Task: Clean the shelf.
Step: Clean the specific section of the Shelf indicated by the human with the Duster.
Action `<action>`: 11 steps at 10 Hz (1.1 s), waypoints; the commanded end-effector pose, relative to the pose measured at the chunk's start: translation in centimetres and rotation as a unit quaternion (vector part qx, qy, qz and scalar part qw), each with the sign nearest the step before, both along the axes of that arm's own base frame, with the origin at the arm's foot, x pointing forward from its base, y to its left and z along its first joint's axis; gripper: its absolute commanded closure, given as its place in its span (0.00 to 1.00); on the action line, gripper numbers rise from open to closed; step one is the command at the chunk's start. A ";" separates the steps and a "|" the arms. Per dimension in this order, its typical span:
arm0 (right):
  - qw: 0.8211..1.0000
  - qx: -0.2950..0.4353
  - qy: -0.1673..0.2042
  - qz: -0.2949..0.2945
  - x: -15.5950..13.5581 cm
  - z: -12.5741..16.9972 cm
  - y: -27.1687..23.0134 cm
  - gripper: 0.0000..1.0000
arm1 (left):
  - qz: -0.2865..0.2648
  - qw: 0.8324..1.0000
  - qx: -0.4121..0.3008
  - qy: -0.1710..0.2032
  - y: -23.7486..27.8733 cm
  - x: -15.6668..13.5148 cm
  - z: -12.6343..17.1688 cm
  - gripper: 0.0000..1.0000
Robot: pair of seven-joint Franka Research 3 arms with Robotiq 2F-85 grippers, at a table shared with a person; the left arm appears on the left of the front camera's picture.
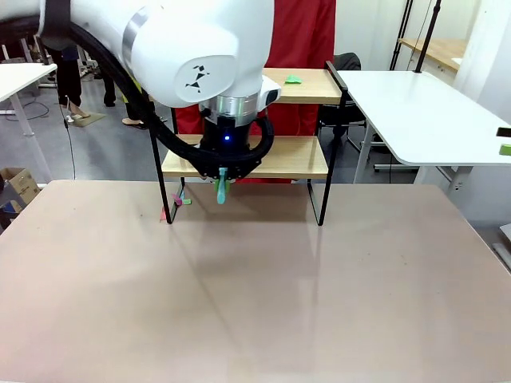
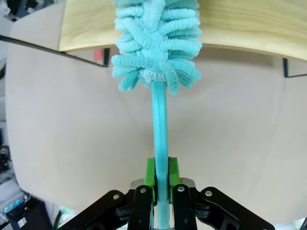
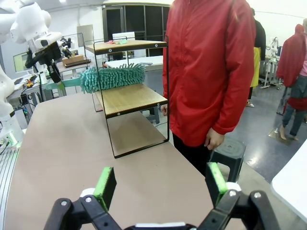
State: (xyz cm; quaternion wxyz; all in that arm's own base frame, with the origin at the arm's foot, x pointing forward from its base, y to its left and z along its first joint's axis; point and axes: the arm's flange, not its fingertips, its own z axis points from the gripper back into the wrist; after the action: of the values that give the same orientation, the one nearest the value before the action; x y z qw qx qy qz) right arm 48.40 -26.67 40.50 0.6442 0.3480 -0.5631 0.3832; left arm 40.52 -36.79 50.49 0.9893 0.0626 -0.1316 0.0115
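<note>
- Two pale wooden boards in a thin black frame form the shelf. It stands on the counter near the far edge, just in front of a person in a red jacket.
- Clamped on the teal handle of a duster, the left tool points at the shelf. The fluffy head reaches in over the lower board, between the tiers.
- Well apart from the shelf, the right tool faces it along the counter. Its green pads are spread wide with nothing between them.
- Small red and green scraps lie on the top board.
- Pink and green bits lie on the counter by the shelf's near left leg.
- One black triangular emblem sits on the left arm's white casing; any lettering is too small to read.
</note>
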 end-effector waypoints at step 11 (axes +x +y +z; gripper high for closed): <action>1.000 -0.002 -0.003 0.001 0.0 0.4 0.2 0.00 | 0.088 0.989 0.110 -0.047 8.1 -2.7 2.1 0.87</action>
State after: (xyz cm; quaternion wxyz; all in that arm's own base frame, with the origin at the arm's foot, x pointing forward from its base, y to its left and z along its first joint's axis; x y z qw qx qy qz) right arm 48.40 -26.67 40.49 0.6442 0.3480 -0.5631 0.3832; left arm 38.69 -29.35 52.49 0.9733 0.1609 -0.1503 0.0655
